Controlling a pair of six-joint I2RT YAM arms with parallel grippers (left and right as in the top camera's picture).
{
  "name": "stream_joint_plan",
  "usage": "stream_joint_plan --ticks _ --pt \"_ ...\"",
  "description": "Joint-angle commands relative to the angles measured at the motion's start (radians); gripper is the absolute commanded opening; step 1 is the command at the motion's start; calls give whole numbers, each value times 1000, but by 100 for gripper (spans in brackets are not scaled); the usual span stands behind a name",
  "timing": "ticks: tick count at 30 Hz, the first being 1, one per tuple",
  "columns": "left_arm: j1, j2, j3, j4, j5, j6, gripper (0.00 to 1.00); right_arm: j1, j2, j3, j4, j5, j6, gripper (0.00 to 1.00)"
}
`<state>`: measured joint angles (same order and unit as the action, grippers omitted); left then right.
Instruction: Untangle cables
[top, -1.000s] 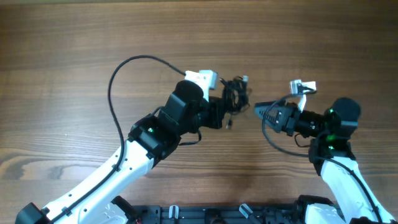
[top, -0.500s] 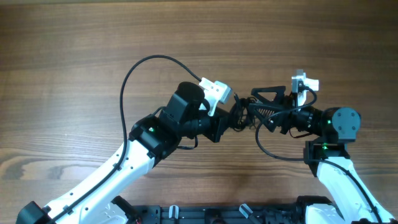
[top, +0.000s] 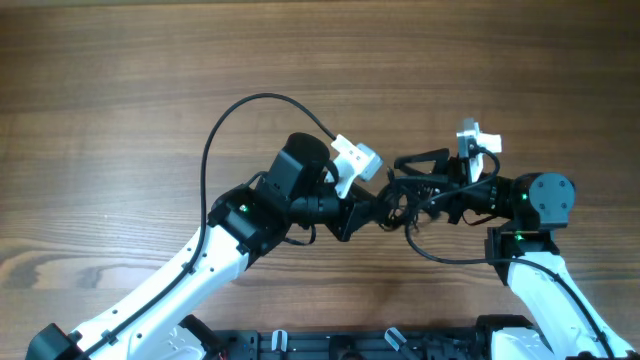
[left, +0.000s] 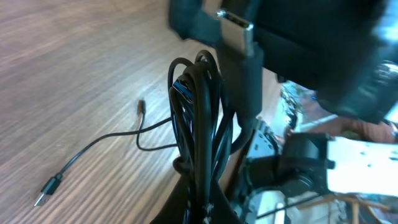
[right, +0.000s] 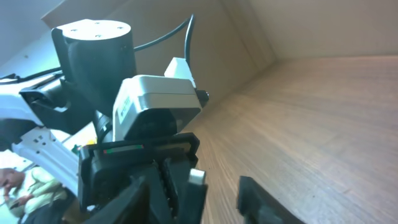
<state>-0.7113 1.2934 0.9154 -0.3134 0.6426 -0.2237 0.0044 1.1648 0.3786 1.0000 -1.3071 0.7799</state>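
left gripper is clamping narrow on the cables, holding the bundle upright in its jaws, mid-table between the two arms; the cords are standing as several tight black loops packed side by side; one thin cord is dangling off the bundle above the wooden table and ending in a small plug; a second plug end is sitting near that cord (can't tell which cord it belongs to); right gripper is facing the bundle from the opposite side, jaws standing apart; one finger is running down just beside the loops, can't tell whether it's touching them; right wrist view is mostly showing the left arm's wrist camera close in front, with the right fingers spread at the bottom edge
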Motion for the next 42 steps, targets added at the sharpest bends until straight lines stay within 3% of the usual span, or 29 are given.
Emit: stream_joint_plan --ticks 1,9,13,18,27,34,39,42 --pt "0 5 -2 5 109 56 4 4 -1 10 1 -79 -18 38" --pt "0 5 -2 5 109 60 4 4 -2 10 3 -139 13 20" --pt "0 5 -2 3 105 60 4 4 -2 10 3 -138 13 5" --pt "0 5 -2 -19 21 31 4 -10 -2 10 11 -127 13 4" --pt "1 5 -2 -30 -298 -319 4 -104 -2 10 16 -123 88 4" --pt "3 5 -2 82 -321 -611 4 -96 -2 7 -71 -70 33 4" --pt "1 5 -2 135 -319 -774 4 -92 -2 7 -248 109 -69 4" --pt "-10 5 -2 135 -318 -809 4 -67 -2 7 -293 272 -89 4"
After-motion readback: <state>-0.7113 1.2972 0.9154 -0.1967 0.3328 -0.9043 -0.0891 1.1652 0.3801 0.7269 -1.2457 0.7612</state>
